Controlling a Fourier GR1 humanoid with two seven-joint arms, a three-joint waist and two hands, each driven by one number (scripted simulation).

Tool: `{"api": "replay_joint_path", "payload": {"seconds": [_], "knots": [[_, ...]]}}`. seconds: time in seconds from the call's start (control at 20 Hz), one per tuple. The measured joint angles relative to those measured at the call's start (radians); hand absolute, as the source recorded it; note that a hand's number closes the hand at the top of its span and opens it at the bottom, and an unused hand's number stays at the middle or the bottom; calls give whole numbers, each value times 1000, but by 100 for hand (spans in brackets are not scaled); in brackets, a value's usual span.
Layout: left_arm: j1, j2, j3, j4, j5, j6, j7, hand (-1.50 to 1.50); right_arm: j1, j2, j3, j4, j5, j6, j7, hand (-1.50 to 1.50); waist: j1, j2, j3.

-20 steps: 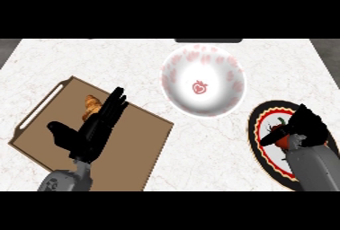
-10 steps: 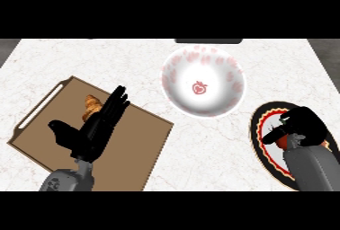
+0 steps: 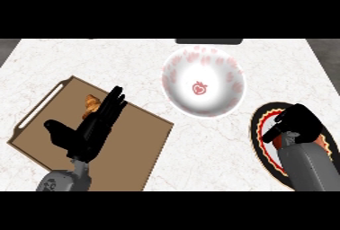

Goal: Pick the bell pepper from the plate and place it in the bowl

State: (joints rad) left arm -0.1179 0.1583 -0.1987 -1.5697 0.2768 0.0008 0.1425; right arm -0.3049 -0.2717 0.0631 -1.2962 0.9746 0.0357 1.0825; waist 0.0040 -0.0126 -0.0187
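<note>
You're at the grasp step: right hand (image 3: 297,125) is curled over the plate (image 3: 260,143) at lower right, pepper hidden under it, so next lift toward the bowl (image 3: 203,83); left hand (image 3: 93,127) rests relaxed at lower left.

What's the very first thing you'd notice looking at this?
Probably the big white bowl with red hearts near the top middle of the counter. Next, the right hand, curled over a dark plate with a red and cream rim at the right edge; what it covers is hidden. At the left, the left hand rests open above a brown tray.
</note>
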Motion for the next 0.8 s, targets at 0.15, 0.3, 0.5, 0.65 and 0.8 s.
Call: {"api": "replay_joint_path", "payload": {"seconds": [0.15,0.3,0.5,0.65,0.8], "knots": [[-8,0,7,0,1,-5,3,0,2,21,67,-25,27,36,-44,150,-1,0,2],[-20,-10,-10,5,1,-14,7,0,-10,71,244,-65,38,110,-180,150,33,5,6],[-36,-13,-23,12,0,-28,13,0,-47,154,505,-124,58,200,-353,150,67,7,12],[-23,-8,-10,17,-3,-21,5,0,-42,190,660,-225,91,248,-398,150,37,4,15],[-13,-16,-6,13,-10,-7,2,0,-7,198,754,-381,110,287,-398,150,11,4,17]]}}
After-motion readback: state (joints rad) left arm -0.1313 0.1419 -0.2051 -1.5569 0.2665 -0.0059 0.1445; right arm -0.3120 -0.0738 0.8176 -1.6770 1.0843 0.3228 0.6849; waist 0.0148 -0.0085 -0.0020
